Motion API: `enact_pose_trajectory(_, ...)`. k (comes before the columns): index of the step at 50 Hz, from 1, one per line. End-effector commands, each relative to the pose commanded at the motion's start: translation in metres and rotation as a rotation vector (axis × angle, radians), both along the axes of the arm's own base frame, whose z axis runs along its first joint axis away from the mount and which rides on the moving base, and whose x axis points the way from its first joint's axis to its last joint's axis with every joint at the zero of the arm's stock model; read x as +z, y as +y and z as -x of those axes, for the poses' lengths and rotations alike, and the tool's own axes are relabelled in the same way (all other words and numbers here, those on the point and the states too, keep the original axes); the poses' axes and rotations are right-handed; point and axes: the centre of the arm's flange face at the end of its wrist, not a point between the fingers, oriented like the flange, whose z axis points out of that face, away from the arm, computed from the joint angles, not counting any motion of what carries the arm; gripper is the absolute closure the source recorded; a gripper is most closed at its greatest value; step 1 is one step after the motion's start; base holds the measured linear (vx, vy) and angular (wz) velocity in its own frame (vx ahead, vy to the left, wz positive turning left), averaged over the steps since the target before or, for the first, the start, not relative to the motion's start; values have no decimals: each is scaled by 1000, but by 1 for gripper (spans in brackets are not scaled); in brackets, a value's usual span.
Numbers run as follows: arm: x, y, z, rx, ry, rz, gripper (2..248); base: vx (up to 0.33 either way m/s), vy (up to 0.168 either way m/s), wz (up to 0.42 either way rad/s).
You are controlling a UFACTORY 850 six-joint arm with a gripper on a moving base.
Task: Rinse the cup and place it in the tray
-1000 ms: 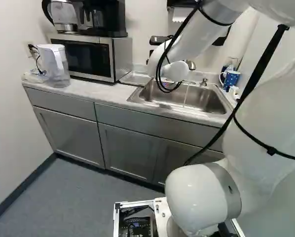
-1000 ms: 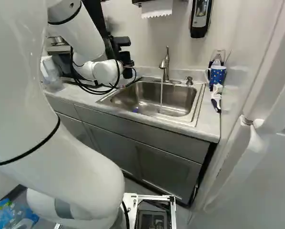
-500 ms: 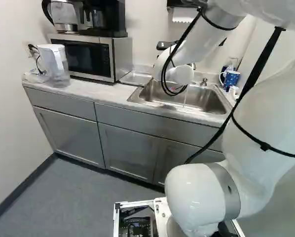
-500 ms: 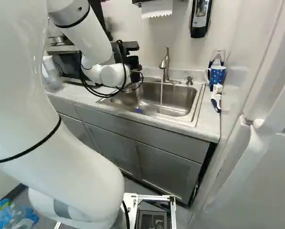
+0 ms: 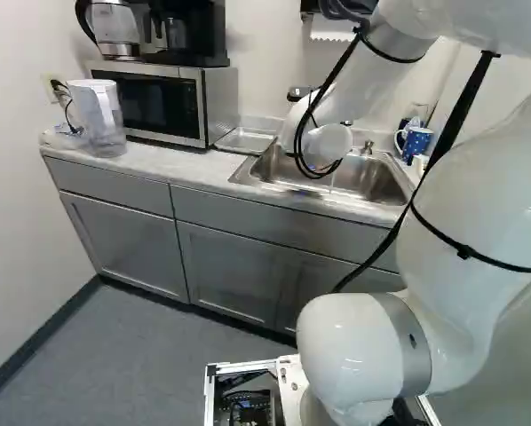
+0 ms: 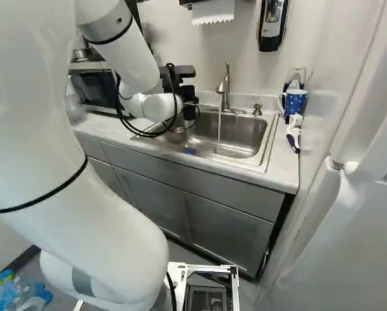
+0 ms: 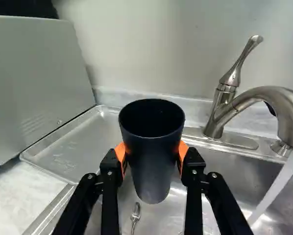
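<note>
In the right base view my gripper (image 6: 189, 97) hangs over the left part of the sink (image 6: 245, 138), partly hidden by the wrist. Seen from the wrist, the gripper (image 7: 152, 152) is shut on a dark cup (image 7: 153, 169), orange pads pressing its two sides. The cup is upright, its mouth facing up, over the basin. Water (image 7: 279, 188) runs from the faucet (image 7: 264, 98) into the sink, apart from the cup. Beside the sink, against the microwave, lies the metal tray (image 7: 73, 147), with no cup on it.
A spoon-like utensil (image 7: 135, 215) lies in the sink. The microwave (image 5: 154, 102) and a water pitcher (image 5: 99, 115) stand on the counter. Right of the sink are a blue mug (image 6: 295, 102) and a brush (image 6: 294, 133).
The arm's wrist has moved rightward in both base views, from near the tray side to over the sink, the gripper moving with it. The base has stayed still.
</note>
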Motion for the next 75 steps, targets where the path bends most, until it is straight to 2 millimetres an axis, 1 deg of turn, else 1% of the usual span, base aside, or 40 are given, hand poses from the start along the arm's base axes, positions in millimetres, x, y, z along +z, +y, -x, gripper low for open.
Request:
enact_pose_trajectory(10,-12,-7,5,-16,39,-3,129,0,0,0)
enact_pose_trajectory(46,-16,-40,43,-99,77,-10,129,0,0,0)
enact_pose_trajectory(75,-21,-69,48,-167,135,-22,129,0,0,0)
